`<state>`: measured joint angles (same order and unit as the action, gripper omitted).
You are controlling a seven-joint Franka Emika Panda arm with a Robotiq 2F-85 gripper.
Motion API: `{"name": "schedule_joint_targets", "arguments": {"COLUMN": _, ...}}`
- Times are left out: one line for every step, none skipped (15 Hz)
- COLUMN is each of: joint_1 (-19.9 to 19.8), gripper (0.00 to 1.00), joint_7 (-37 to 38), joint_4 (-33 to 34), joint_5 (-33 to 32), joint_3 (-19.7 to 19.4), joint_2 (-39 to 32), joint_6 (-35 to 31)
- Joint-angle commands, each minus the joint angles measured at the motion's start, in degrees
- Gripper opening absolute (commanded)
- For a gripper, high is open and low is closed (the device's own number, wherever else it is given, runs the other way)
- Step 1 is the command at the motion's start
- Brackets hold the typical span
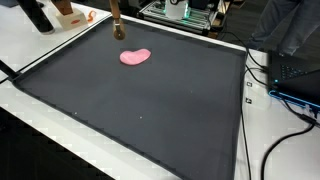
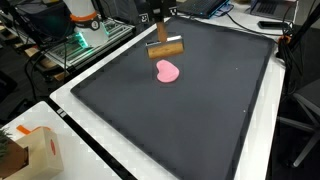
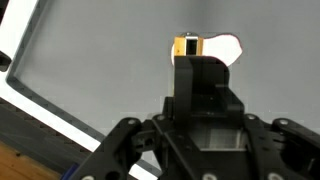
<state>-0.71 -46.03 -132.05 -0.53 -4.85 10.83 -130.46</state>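
A pink flat blob [image 1: 135, 57] lies on the far part of a big dark mat [image 1: 140, 110]; it also shows in an exterior view as the pink blob [image 2: 168, 72]. My gripper [image 3: 205, 100] is shut on the brown handle of a brush-like tool. The tool's wooden head [image 2: 166, 47] hangs well above the mat, right behind the blob and apart from it. From the wrist, the tool's yellow-brown tip [image 3: 185, 46] shows past the fingers, with the pink blob [image 3: 226, 48] just beyond it. In an exterior view the tool is a thin brown stick [image 1: 116, 24]. The gripper body is mostly cut off at the top of both exterior views.
The mat lies on a white table [image 1: 285, 140]. A cardboard box [image 2: 35, 150] stands at one table corner. Electronics with green lights [image 2: 85, 38] sit beyond the mat. A laptop and cables [image 1: 295, 80] lie beside the mat's edge.
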Motion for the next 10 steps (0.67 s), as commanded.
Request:
{"name": "schedule_joint_targets", "arguments": {"joint_1": 0.25, "gripper": 0.49, "joint_7": 0.12, "joint_4": 0.1, "joint_5": -0.07, "joint_3": -0.22, "joint_2": 0.01, "joint_6": 0.16}}
{"name": "schedule_joint_targets", "arguments": {"joint_1": 0.25, "gripper": 0.49, "joint_7": 0.14, "joint_4": 0.1, "joint_5": -0.07, "joint_3": -0.22, "joint_2": 0.01, "joint_6": 0.17}}
{"name": "schedule_joint_targets", "arguments": {"joint_1": 0.25, "gripper": 0.49, "joint_7": 0.14, "joint_4": 0.1, "joint_5": -0.07, "joint_3": -0.22, "joint_2": 0.01, "joint_6": 0.17}}
{"name": "schedule_joint_targets", "arguments": {"joint_1": 0.25, "gripper": 0.49, "joint_7": 0.16, "joint_4": 0.1, "joint_5": -0.07, "joint_3": -0.22, "joint_2": 0.01, "joint_6": 0.17}}
{"name": "schedule_joint_targets", "arguments": {"joint_1": 0.01, "gripper": 0.24, "joint_7": 0.66, "joint_4": 1.53, "joint_5": 0.76, "joint_3": -0.6, "joint_2": -1.23, "joint_6": 1.28}}
{"name": "schedule_joint_targets", "arguments": {"joint_1": -0.45, "gripper": 0.24, "joint_7": 1.59, "joint_4": 3.19, "joint_5": 1.43, "joint_3": -1.11, "joint_2": -2.94, "joint_6": 2.26}}
{"name": "schedule_joint_targets", "arguments": {"joint_1": -0.66, "gripper": 0.24, "joint_7": 2.13, "joint_4": 4.28, "joint_5": 2.24, "joint_3": -1.54, "joint_2": -4.12, "joint_6": 3.43}}
{"name": "schedule_joint_targets", "arguments": {"joint_1": -0.85, "gripper": 0.24, "joint_7": 2.07, "joint_4": 5.72, "joint_5": 3.46, "joint_3": -2.04, "joint_2": -5.55, "joint_6": 5.28}}
{"name": "schedule_joint_targets", "arguments": {"joint_1": -1.14, "gripper": 0.24, "joint_7": 1.84, "joint_4": 7.11, "joint_5": 4.87, "joint_3": -2.49, "joint_2": -7.1, "joint_6": 6.91}}
{"name": "schedule_joint_targets", "arguments": {"joint_1": -1.6, "gripper": 0.24, "joint_7": 1.8, "joint_4": 8.58, "joint_5": 6.35, "joint_3": -2.81, "joint_2": -8.68, "joint_6": 8.1}}
